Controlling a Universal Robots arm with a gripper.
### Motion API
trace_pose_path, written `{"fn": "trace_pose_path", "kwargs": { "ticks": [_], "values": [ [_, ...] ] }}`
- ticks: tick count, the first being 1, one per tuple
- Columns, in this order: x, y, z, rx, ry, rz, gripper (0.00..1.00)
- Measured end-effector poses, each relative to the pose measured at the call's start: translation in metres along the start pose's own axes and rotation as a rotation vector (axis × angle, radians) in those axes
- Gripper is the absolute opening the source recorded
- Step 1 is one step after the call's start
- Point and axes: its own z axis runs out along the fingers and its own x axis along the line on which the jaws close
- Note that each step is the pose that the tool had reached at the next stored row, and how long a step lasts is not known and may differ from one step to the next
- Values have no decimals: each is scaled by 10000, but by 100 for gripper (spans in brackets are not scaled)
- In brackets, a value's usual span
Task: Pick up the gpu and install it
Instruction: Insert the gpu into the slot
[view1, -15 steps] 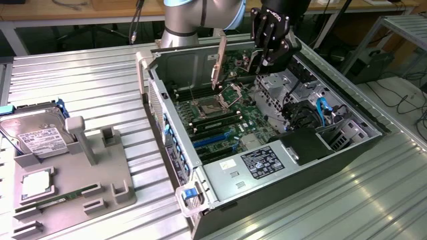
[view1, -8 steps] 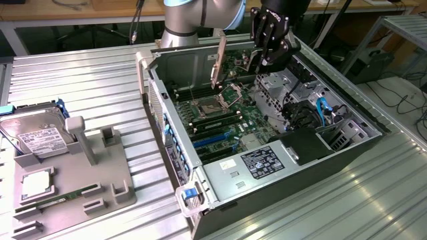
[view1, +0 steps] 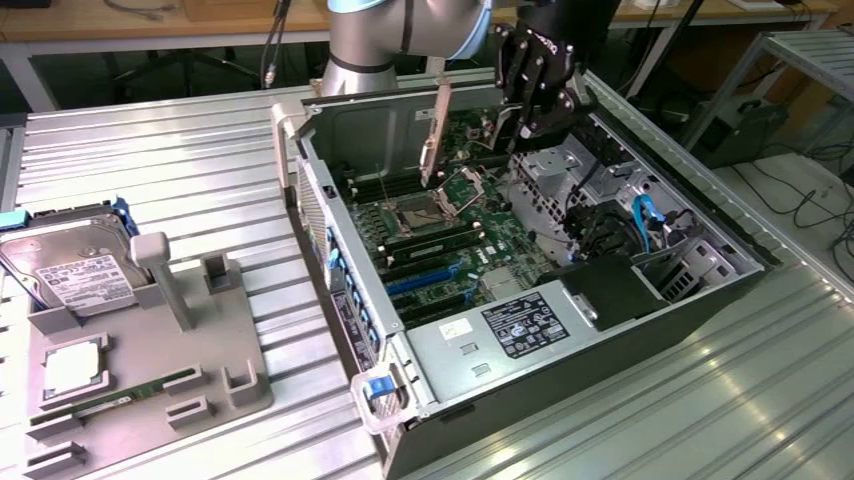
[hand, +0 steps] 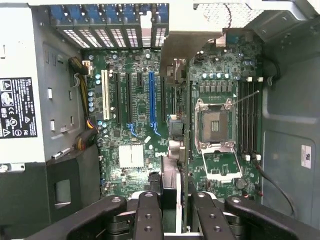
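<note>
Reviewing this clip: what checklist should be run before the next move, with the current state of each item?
1. gripper shut on the gpu: ok.
2. gpu over the open case: ok.
3. gpu seated in the motherboard: not ok, it hangs above the board.
4. blue slot free of any card: ok.
5. gpu edge lined up with a slot: cannot tell.

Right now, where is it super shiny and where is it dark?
Exterior view: light glares in streaks off the ribbed metal table. Wrist view: the case's vent panel washes out white; the gripper fingers look dark.
</note>
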Motion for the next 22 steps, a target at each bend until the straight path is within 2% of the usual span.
{"fn": "trace_pose_path", "kwargs": {
  "ticks": [3, 5, 10, 14, 22],
  "values": [
    [2, 48, 16, 2, -19, 1, 28],
    [3, 49, 37, 3, -21, 1, 28],
    [8, 52, 162, 1, -21, -28, 28],
    [11, 53, 204, 2, -29, -47, 28],
    [17, 75, 324, 49, -33, -86, 28]
  ]
}}
